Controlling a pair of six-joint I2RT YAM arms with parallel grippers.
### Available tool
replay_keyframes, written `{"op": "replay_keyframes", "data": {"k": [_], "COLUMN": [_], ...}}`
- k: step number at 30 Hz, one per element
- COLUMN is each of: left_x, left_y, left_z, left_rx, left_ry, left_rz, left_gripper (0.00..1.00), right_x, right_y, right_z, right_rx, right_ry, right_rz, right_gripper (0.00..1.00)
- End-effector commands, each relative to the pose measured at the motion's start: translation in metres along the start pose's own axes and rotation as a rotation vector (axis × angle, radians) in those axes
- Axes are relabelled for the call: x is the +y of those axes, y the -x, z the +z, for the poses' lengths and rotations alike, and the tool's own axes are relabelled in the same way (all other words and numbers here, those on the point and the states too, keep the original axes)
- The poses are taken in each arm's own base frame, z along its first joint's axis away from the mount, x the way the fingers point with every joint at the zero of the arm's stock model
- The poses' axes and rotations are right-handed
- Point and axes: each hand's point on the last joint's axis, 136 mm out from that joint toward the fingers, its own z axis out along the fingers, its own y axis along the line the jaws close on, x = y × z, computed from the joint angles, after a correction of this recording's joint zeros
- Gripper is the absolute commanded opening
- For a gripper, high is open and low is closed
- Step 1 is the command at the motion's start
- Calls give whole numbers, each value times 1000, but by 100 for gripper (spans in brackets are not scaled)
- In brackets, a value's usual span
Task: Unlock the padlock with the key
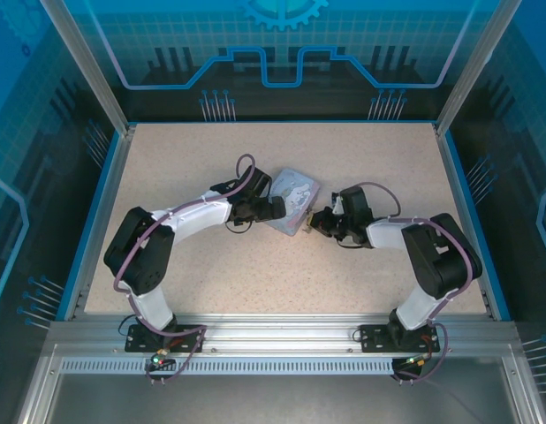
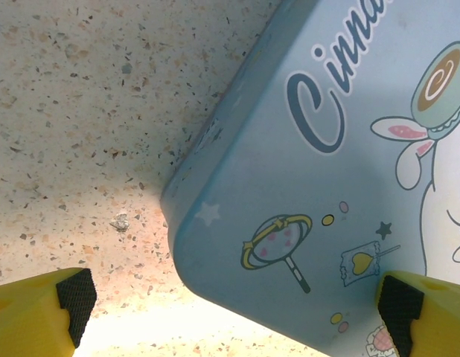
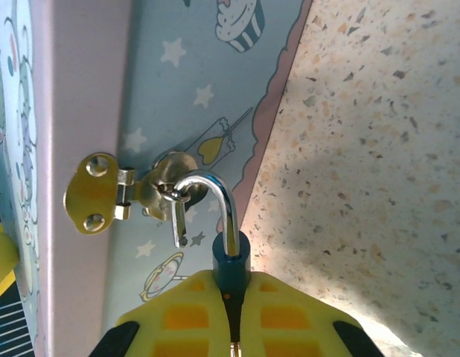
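Mid-table, overhead view: pastel tin [image 1: 292, 199] between left gripper [image 1: 275, 210] and right gripper [image 1: 317, 221]. Left wrist view: yellow fingers [image 2: 36, 312] spread wide, astride the tin's corner. Right wrist view: fingers pressed together on padlock [image 3: 231, 266] body; shackle [image 3: 219, 195] sprung free at one end, hooked through the tin's hasp [image 3: 103, 195].

pastel tin [image 1: 295, 196] on speckled table [image 1: 370, 159]

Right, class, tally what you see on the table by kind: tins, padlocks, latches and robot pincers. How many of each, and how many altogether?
tin: 1
padlock: 1
brass latch: 1
pincers: 2 (left pincer, right pincer)
Total: 5
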Motion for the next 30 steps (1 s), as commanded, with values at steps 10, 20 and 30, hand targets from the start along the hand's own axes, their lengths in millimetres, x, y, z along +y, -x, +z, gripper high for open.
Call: {"op": "replay_keyframes", "data": {"k": [10,20,30], "left_x": [36,36,34], "left_y": [-40,-41,-38], "left_z": [22,24,23], "left_rx": [143,149,145], "left_ry": [137,138,133], "left_rz": [7,7,11], "left_gripper": [98,97,98], "right_x": [9,9,-28], "right_y": [19,31,39], "right_z": [4,3,-20], "right_rx": [-133,-187,-191], "right_ry": [45,40,-22], "right_rz": [85,62,82], "right_gripper": [0,0,0]}}
